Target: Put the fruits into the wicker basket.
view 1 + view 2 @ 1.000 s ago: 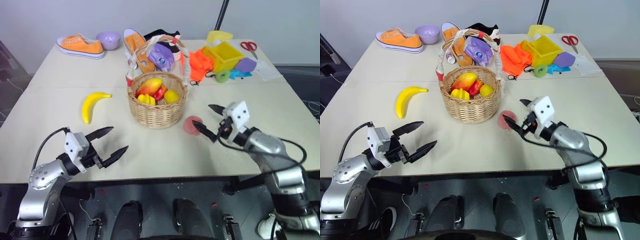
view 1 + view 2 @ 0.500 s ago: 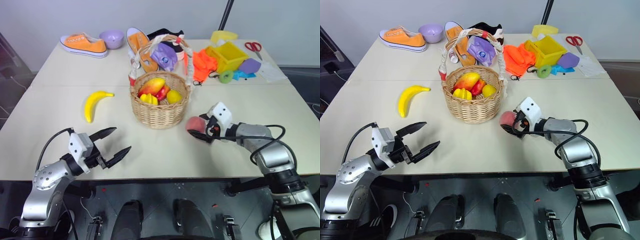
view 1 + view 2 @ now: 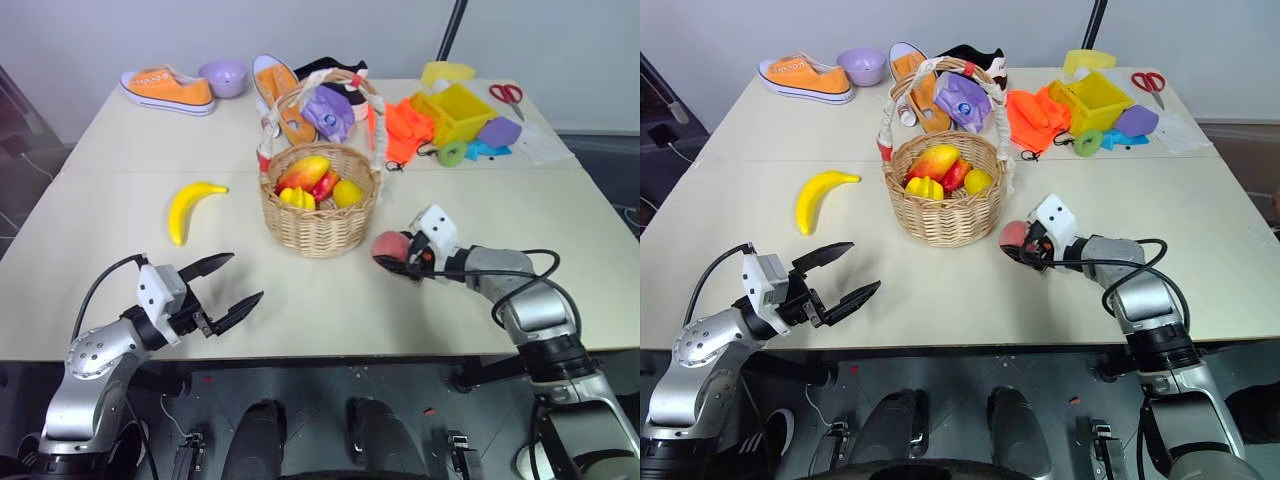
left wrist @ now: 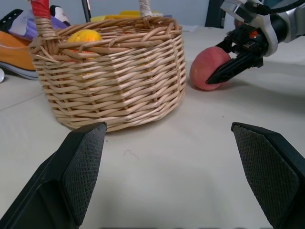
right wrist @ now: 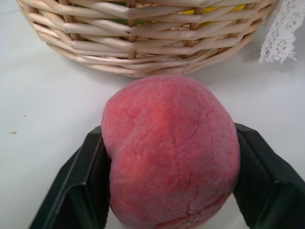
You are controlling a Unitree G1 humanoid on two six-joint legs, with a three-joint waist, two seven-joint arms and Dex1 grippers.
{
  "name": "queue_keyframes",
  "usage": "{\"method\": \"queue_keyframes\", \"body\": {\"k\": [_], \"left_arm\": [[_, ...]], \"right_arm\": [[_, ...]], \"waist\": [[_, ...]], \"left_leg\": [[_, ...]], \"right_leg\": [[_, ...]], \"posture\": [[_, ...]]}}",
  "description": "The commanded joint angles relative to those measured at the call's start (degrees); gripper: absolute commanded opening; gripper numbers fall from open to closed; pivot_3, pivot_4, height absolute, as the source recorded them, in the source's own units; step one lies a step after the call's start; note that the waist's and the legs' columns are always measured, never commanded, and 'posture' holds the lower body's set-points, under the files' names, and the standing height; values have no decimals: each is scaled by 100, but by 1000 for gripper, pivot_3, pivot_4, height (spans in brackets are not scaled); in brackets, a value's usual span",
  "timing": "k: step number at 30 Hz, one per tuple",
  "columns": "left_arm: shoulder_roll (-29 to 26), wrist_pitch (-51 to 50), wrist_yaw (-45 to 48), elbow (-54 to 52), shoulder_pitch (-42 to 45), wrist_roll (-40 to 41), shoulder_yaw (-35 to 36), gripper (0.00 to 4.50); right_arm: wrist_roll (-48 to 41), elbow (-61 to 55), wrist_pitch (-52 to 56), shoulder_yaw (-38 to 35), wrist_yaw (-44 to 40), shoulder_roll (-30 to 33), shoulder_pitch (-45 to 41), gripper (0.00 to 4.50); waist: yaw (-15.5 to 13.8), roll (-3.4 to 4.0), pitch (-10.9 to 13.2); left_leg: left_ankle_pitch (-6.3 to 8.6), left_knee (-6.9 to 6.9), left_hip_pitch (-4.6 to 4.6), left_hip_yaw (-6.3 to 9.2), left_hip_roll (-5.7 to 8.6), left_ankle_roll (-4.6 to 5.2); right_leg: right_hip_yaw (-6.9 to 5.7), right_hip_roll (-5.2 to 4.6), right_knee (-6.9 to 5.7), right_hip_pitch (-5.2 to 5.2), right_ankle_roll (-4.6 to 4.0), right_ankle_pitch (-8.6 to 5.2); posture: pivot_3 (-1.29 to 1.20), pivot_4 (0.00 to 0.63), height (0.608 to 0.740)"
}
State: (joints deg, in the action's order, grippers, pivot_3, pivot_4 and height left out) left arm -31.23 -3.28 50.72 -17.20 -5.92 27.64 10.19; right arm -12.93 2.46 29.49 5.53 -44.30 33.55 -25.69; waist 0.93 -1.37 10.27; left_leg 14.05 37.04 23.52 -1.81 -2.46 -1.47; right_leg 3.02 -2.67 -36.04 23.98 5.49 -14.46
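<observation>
**Right gripper down around the peach beside the basket**

Since a second ago the right gripper (image 3: 392,262) has dropped from above the table to the peach (image 3: 388,246), and its black fingers (image 5: 81,191) now sit against both sides of the fruit, clamped on it. The peach rests on the table (image 3: 120,150), just beside the wicker basket (image 3: 320,215) on the robot's right. From the head views the fingertips are mostly lost behind the peach and the white wrist block.

The left gripper (image 3: 228,282) hovers low over the near left of the table, its jaws wide apart and holding nothing, as before.

Inside the basket lie a red-yellow mango (image 3: 303,172) and small yellow pieces (image 3: 343,192); what lies beneath them is hidden by the rim. The banana (image 3: 189,207) lies alone on open tabletop to the basket's left, well apart from both grippers.

Clutter is confined to the far edge: an orange shoe (image 3: 165,90), a purple bowl (image 3: 222,76), a yellow box (image 3: 462,110) and scissors (image 3: 505,95). The near half of the table is open ground around both arms.
</observation>
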Motion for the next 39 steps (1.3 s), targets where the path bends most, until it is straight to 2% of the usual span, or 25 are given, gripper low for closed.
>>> {"method": "queue_keyframes", "body": {"k": [1,4,7,9,12,14,21,24,25,27,31,35,39], "left_arm": [[12,36,-68,-183,52,111,107,4500],[103,-76,-360,-171,56,366,438,4500],[97,-265,-511,-273,21,687,737,4500],[97,-232,-565,-288,16,616,746,4500],[172,-190,-734,-180,195,477,673,4500],[201,-202,-831,-103,315,398,636,4500],[377,-175,-1064,-115,353,111,365,4500],[452,-76,-1170,-179,324,-22,350,4500],[493,41,-1273,-116,376,-120,412,4500],[533,146,-1587,30,501,-321,567,4500],[476,47,-1460,-96,312,-214,509,4500],[614,44,-1611,-257,53,-180,545,4500],[745,305,-2060,-203,-74,-462,830,4500]], "right_arm": [[-320,-529,138,-438,-58,115,128,3206],[-935,-1273,474,-981,-241,264,367,3206],[-1421,-1837,847,-1388,-62,210,350,3206],[-1604,-2060,1011,-1448,70,110,211,3206],[-1756,-2195,1131,-1176,301,-261,-456,3206],[-1695,-2119,1126,-983,359,-399,-717,3206],[-869,-368,143,-198,683,-1381,-1870,3206],[-575,221,-322,36,548,-1575,-1971,4160],[-650,299,-349,-42,562,-1674,-1957,4415],[-646,346,-397,-92,567,-1710,-1930,4415],[-595,93,-460,-116,434,-1524,-1701,4415],[-1288,-900,-456,-676,-142,-1054,-1143,4415],[-1721,-2065,-457,-978,-446,-618,-64,4415]], "waist": [[-6,0,0],[-16,0,0],[19,-1,1],[26,-2,0],[50,-1,0],[35,-1,0],[13,-3,-2],[8,-4,-2],[2,-4,-2],[-4,-3,-2],[12,-3,-2],[-28,-3,-2],[-13,-7,-4]], "left_leg": [[0,0,0,0,0,0],[0,-2,1,3,0,0],[0,-1,0,4,-4,0],[0,0,-3,4,-7,0],[0,2,-6,2,-8,0],[0,5,-6,3,-8,0],[-1,5,0,-1,-7,0],[-1,2,5,-4,-7,0],[-1,0,5,-3,-7,0],[-1,-2,5,0,-7,0],[0,-3,5,-3,-8,0],[0,-6,8,0,-9,0],[0,-6,10,4,-10,0]], "right_leg": [[0,0,0,0,0,0],[0,0,0,0,1,0],[0,3,-4,0,2,0],[0,8,-5,-1,1,0],[2,10,-7,0,-5,4],[1,12,-10,2,-10,7],[0,10,-6,4,-10,8],[0,9,-7,9,-8,9],[-2,9,-8,10,-8,9],[-4,10,-9,10,-7,10],[-3,9,-9,11,-5,11],[-4,7,-6,11,-6,10],[-6,7,-6,11,-7,9]], "posture": [[0,150,740],[0,150,740],[0,150,740],[0,150,740],[0,150,740],[0,150,740],[0,150,740],[0,150,740],[0,150,740],[0,150,740],[0,150,740],[0,150,740],[0,150,740]]}}
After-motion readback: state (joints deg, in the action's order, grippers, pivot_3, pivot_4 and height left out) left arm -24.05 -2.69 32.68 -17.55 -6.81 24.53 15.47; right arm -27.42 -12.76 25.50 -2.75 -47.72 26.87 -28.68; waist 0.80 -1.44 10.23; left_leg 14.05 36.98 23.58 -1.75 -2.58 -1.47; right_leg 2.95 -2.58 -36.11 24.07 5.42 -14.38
